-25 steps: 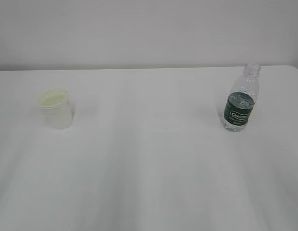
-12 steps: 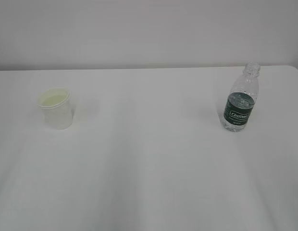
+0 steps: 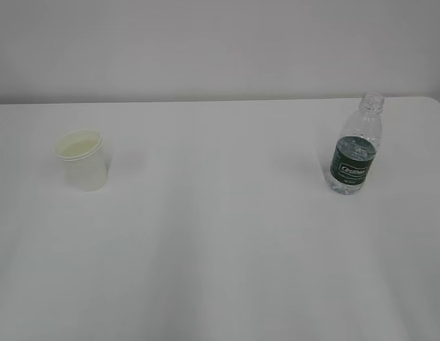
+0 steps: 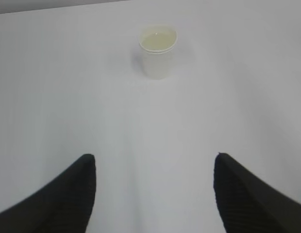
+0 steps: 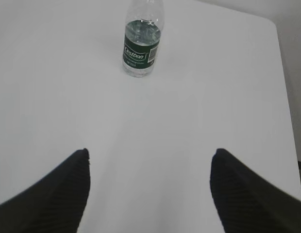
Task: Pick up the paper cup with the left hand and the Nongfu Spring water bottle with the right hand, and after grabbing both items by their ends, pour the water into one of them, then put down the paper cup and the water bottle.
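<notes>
White table (image 3: 220,249), nothing between the arms and their targets. Bottle (image 3: 355,155) upright near the table's right edge, capless, water low inside; green label reads "Cestbon". Paper cup (image 3: 82,159) upright toward the table's left side. Left gripper (image 4: 153,194) and right gripper (image 5: 149,191) both spread wide, empty, well short of each.

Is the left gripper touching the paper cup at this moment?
Apart. The left wrist view shows the left gripper open, with bare table between its fingertips and the paper cup standing well ahead.
</notes>
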